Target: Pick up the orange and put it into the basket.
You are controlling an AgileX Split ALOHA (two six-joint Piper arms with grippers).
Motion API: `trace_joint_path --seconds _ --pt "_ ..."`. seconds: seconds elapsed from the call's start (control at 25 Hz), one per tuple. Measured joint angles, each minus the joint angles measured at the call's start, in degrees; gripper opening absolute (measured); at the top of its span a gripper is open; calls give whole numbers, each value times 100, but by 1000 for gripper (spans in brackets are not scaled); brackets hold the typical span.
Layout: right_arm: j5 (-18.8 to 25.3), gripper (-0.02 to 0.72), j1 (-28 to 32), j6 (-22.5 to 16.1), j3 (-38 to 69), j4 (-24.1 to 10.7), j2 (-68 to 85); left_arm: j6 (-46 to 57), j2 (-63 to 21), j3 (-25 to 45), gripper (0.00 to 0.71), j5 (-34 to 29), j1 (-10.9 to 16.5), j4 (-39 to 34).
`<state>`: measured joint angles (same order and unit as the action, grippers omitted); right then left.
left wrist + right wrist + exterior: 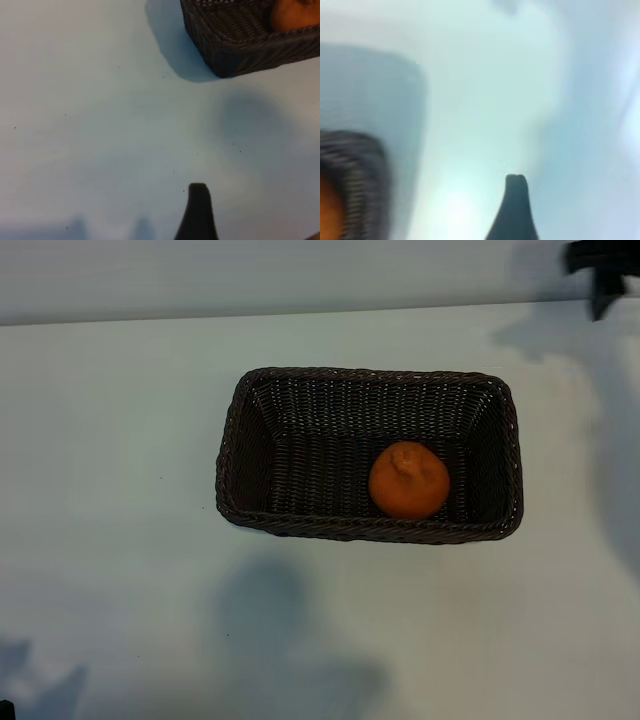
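1. Hovering empty at the table's far right corner, the right gripper (597, 270) has its fingers spread.
2. Resting inside the basket (300, 523), the orange (408, 481) sits toward its right end.
3. Placing looks unfinished; what remains is probably putting another orange into the basket, the left gripper (250, 227) waiting closed on it.

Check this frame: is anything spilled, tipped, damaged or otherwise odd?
Nothing stands out. The orange sits whole inside the basket, toward its right end, and the basket stands flat and intact on the table. The right gripper is off at the table's far right corner, holding nothing.
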<state>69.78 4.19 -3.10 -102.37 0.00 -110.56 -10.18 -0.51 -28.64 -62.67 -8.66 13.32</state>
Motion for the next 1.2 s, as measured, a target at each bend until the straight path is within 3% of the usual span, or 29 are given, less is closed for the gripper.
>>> trace_joint_path --seconds 0.24,0.68,0.84,1.2 --pt "11 572 390 179 0 0 0 0 0 0 592 0 0 0" --pt "54 571 390 237 163 49 1308 0 0 0 592 0 0 0" --pt "30 571 390 255 855 0 2328 0 0 0 592 0 0 0" --pt "34 570 390 80 3025 -490 5312 5 0 0 592 0 0 0"
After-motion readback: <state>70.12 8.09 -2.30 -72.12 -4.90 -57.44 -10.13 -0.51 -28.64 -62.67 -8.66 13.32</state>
